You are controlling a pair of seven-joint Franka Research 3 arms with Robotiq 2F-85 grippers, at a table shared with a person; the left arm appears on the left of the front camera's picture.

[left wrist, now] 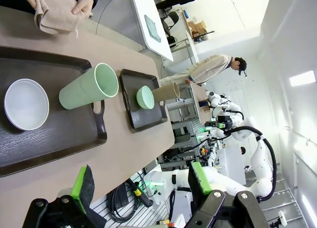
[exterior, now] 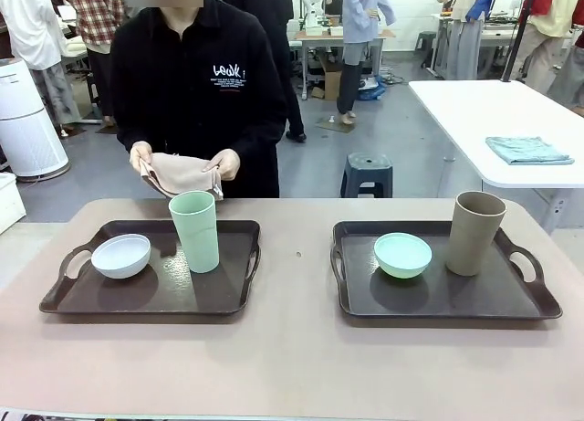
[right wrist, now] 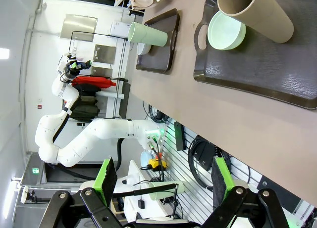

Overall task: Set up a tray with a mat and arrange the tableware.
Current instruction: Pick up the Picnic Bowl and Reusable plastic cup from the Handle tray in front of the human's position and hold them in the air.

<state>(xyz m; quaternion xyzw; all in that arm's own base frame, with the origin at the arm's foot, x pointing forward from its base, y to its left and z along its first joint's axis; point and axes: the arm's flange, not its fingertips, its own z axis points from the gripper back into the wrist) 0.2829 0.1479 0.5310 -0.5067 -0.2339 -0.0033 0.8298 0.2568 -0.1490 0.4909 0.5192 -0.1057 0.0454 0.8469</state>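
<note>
Pale green cup (exterior: 194, 229) tall, handleless, upright; left pincer (left wrist: 140, 178) apart, right pincer (right wrist: 162, 171) apart.

Room: open workshop, evenly and brightly lit.

Floor (exterior: 401, 138): smooth grey, with a few cables lying farther back.

Near side: long work table (exterior: 292, 366) with a pale tan top, running across the whole width.

Right: a white table (exterior: 474, 110) with rounded corners, well apart from the work table. A folded blue-grey cloth (exterior: 527, 150) lies on it.

Middle: a dark plastic stool (exterior: 367, 176) stands on the floor between the two tables.

Left edge: a white cylindrical floor unit (exterior: 26, 120).

Far back: a cardboard box (exterior: 332, 79) on the floor under a bench.

Wall (left wrist: 287, 35): plain white, with a bright strip light (left wrist: 302, 78).
</note>
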